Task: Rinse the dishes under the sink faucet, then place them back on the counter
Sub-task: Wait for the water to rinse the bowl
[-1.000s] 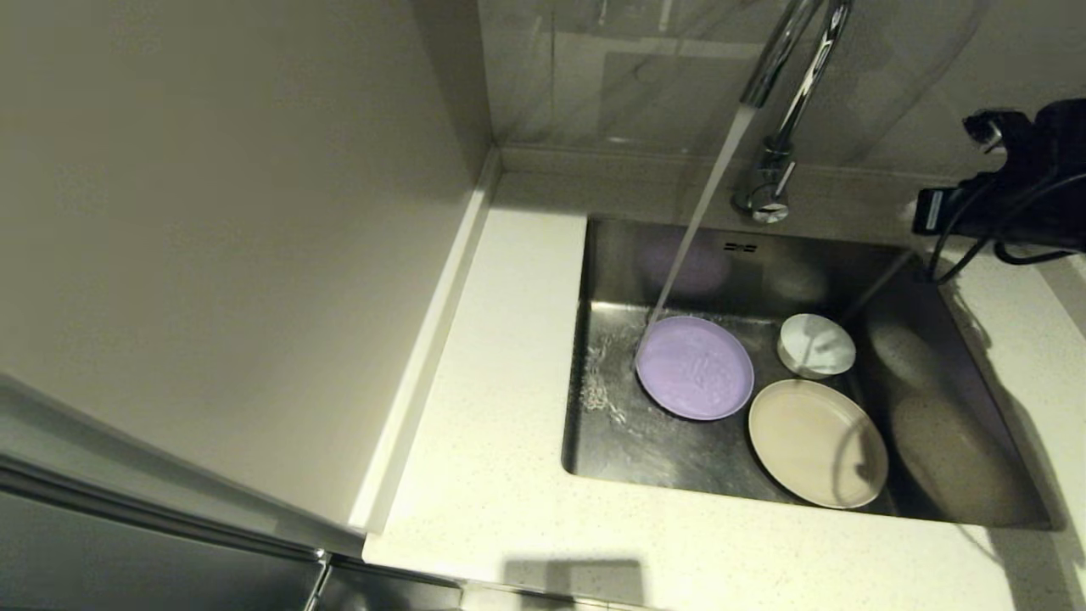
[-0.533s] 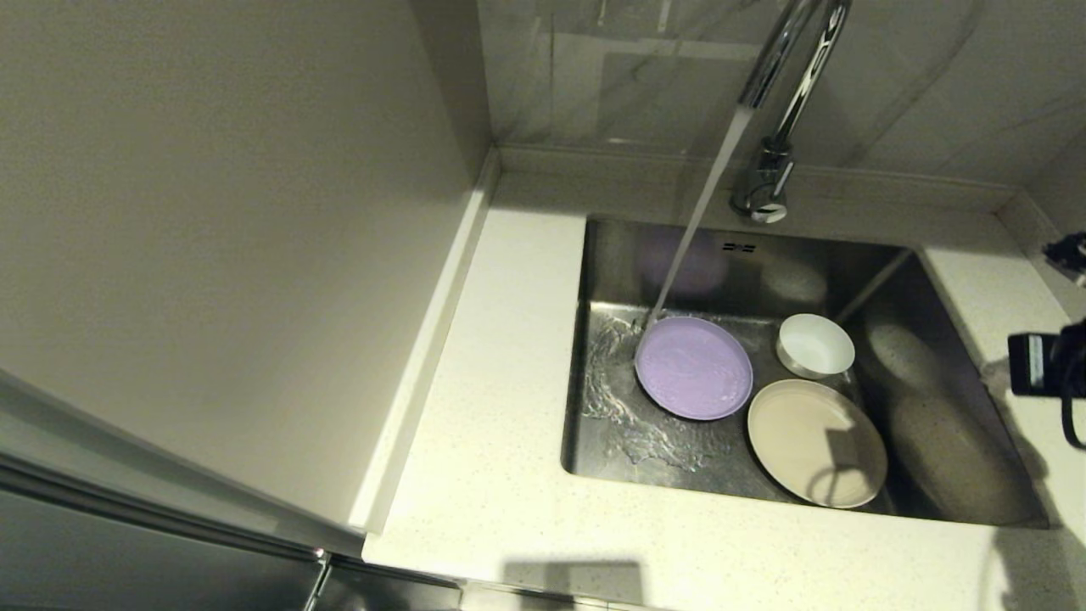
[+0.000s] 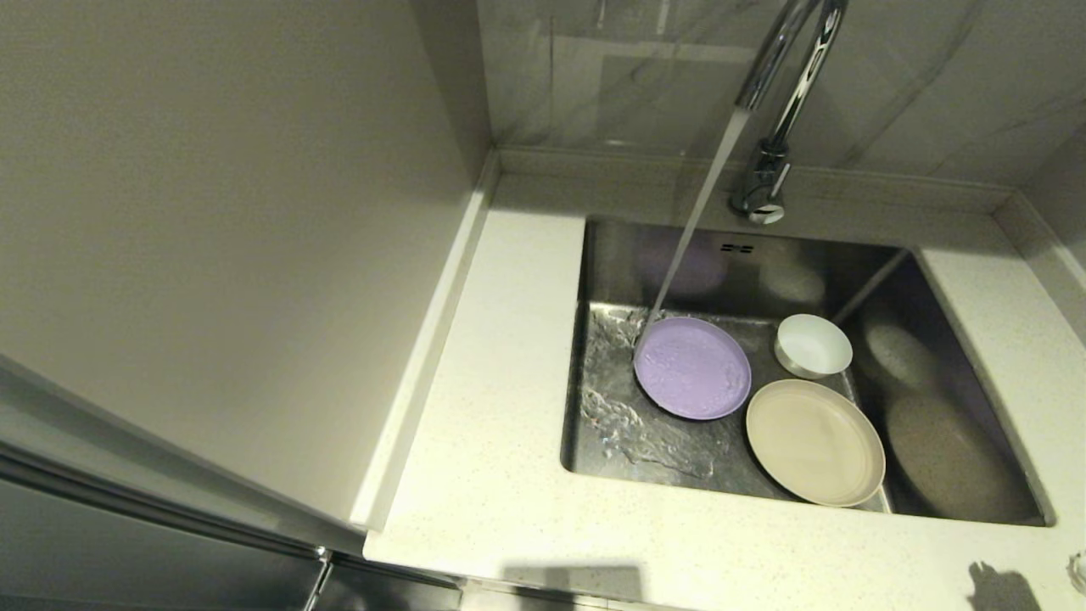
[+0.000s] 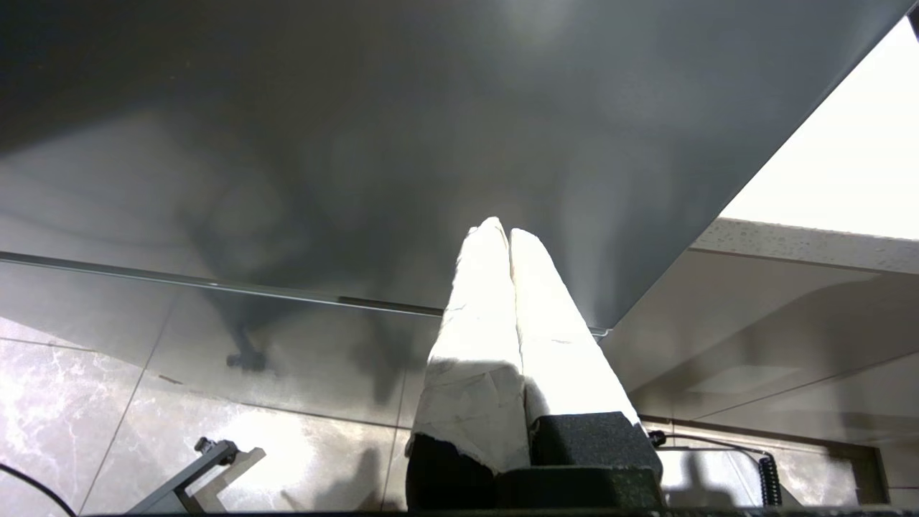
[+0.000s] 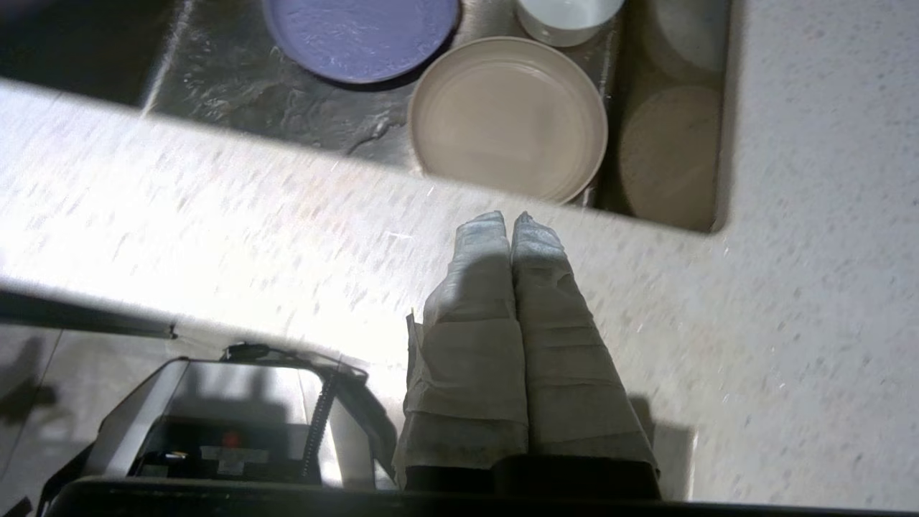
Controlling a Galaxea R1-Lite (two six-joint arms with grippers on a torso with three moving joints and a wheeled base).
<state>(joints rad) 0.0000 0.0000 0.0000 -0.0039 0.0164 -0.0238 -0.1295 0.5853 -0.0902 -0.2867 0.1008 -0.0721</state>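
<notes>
Water [image 3: 691, 225] runs from the chrome gooseneck faucet [image 3: 776, 102] at the sink's back edge onto the back-left rim of the lilac plate [image 3: 692, 367], which lies flat on the floor of the stainless-steel sink [image 3: 611, 424]. Just beside it, the cream plate [image 3: 814, 442] rests at the front wall and the smaller white bowl [image 3: 813, 345] sits behind that. No writing can be read anywhere. The right gripper [image 5: 511, 224], fingers pressed together and empty, hangs over the counter [image 3: 509, 339] at the sink's front edge. The left gripper [image 4: 500, 231], also closed on nothing, sits low beside a grey cabinet panel [image 4: 359, 143].
</notes>
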